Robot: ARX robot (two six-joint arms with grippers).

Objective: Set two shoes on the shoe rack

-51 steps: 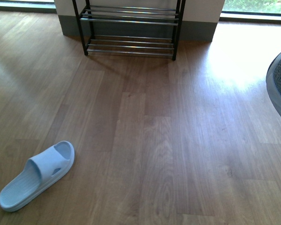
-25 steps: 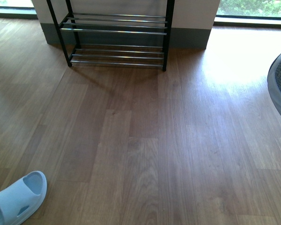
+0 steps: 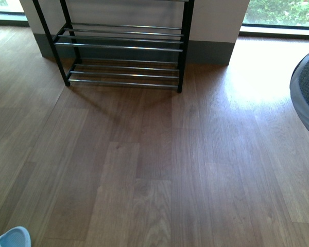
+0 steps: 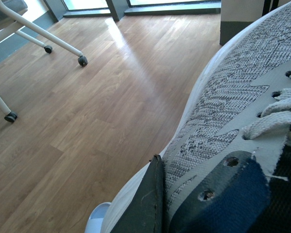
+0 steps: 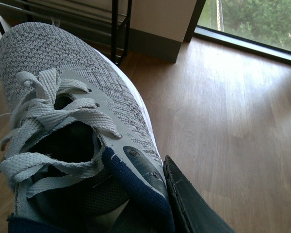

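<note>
In the front view the black shoe rack (image 3: 123, 51) with chrome bars stands against the far wall, and neither arm shows. The left wrist view is filled by one grey knit sneaker (image 4: 233, 111) held above the wood floor. My left gripper (image 4: 179, 194) is shut on its navy collar, with a dark finger (image 4: 148, 204) pressed on the outside. The right wrist view shows the other grey knit sneaker (image 5: 63, 82), laces up, its toe toward the rack's black post (image 5: 114, 29). My right gripper (image 5: 160, 189) is shut on its collar, one finger (image 5: 189, 204) outside.
A pale blue slipper (image 3: 13, 239) lies at the near left floor edge; the slipper (image 4: 94, 218) also shows under the left sneaker. A grey round object (image 3: 306, 98) juts in at the right. White caster legs (image 4: 48, 36) stand behind the left arm.
The front view has closed in on the shoe rack, which now looks larger and lower in frame. The blue slipper is now almost out of view at the bottom left.
</note>
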